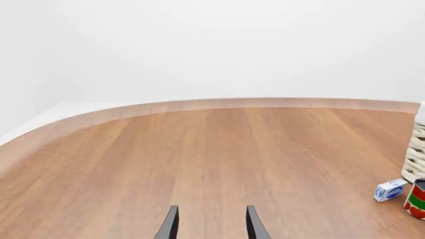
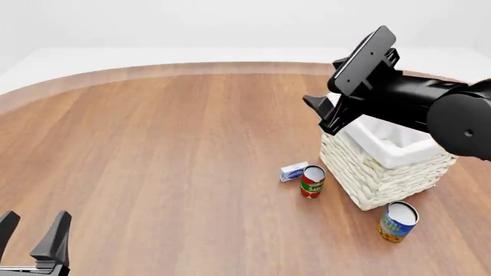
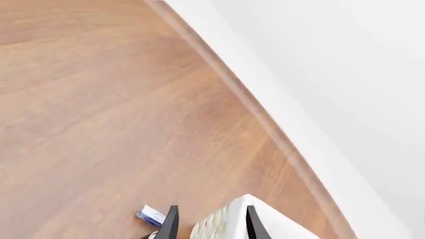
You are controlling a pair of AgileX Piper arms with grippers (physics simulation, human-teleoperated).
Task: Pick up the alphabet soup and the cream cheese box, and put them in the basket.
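The alphabet soup (image 2: pixel 397 221) stands upright on the table in front of the basket (image 2: pixel 383 172), near its right corner. The cream cheese box (image 2: pixel 294 171) lies flat to the left of the basket, also seen in the left wrist view (image 1: pixel 389 190) and the right wrist view (image 3: pixel 151 216). My right gripper (image 2: pixel 321 115) hovers open and empty above the basket's left corner (image 3: pixel 229 221). My left gripper (image 2: pixel 32 230) is open and empty low at the near left of the table, far from all the objects (image 1: pixel 211 226).
A narrow red-and-green can (image 2: pixel 312 181) stands upright right beside the cream cheese box, between it and the basket wall (image 1: pixel 415 154). The round wooden table's (image 2: pixel 153 144) far edge curves behind the basket.
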